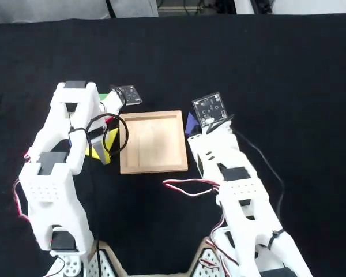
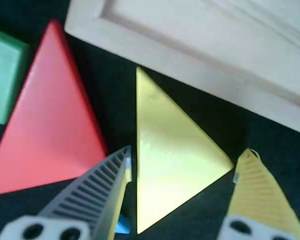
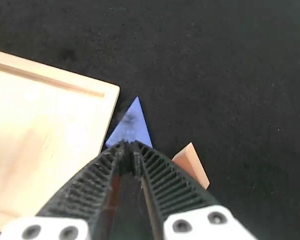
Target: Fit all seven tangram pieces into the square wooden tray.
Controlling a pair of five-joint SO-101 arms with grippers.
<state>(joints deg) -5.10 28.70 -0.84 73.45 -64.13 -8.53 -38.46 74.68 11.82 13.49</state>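
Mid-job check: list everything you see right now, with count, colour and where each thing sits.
wooden tray: 1, pale wood, mid-table between the arms
yellow triangle: 1, yellow, flat beside the tray's edge
red triangle: 1, red, next to the yellow triangle
green piece: 1, green, beyond the red triangle, partly cut off
light blue piece: 1, a sliver under a left finger, shape hidden
blue triangle: 1, blue, just off the tray's other side
orange piece: 1, orange, partly behind the right gripper
table: 1, black
left gripper: 1, white arm, open, straddling the yellow triangle
right gripper: 1, white arm, shut, at the blue triangle
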